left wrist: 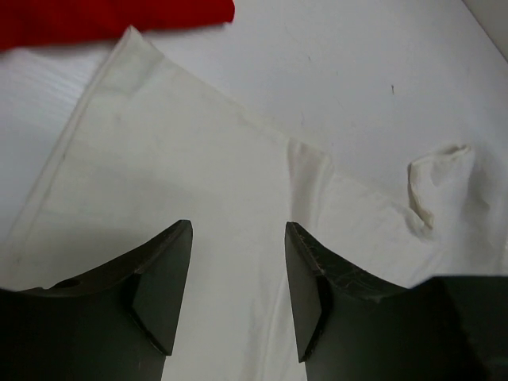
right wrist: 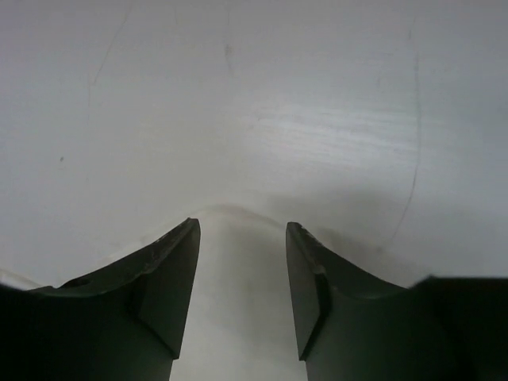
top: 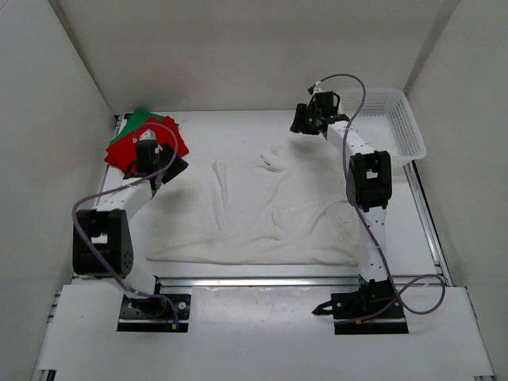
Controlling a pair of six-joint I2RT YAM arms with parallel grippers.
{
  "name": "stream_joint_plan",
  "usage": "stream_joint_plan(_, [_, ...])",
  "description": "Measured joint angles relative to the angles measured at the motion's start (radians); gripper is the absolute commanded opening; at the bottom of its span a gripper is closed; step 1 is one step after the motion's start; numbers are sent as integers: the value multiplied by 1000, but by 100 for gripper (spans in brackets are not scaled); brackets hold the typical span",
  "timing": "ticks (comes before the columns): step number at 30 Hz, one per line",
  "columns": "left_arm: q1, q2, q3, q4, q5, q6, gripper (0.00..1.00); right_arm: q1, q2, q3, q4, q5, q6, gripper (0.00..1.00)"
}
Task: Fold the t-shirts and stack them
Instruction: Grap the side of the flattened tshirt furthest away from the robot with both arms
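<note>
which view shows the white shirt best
Top external: the whole white shirt lies spread out there. Left wrist shows only part of it, with a sleeve. Right wrist shows at most a small pale edge.

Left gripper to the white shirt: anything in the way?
Nothing visible. The left gripper is open over the white shirt, and only bare cloth shows between its jaws. The red shirt lies beyond the white shirt's corner, off that path.

A spread t-shirt (top: 262,214) lies centre, two folded t-shirts (top: 121,151) stacked far left (basket (top: 411,131) far right).
</note>
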Motion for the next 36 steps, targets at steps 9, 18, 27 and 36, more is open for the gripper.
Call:
stream_joint_plan(9, [33,279,237,-73,-70,76,59,-12,288,492,-256,-1,-65,50])
stream_joint_plan(18, [113,325,256,-134,-74,109,60,21,353,561,-394,-16,-114,39])
stream_joint_plan(27, [114,411,357,-172,-72,149,59,36,356,608,-446,-12,-89,0])
stream_joint_plan(36, [141,424,359,-181,-61,149,60,-25,261,644,-449,119,-77,30])
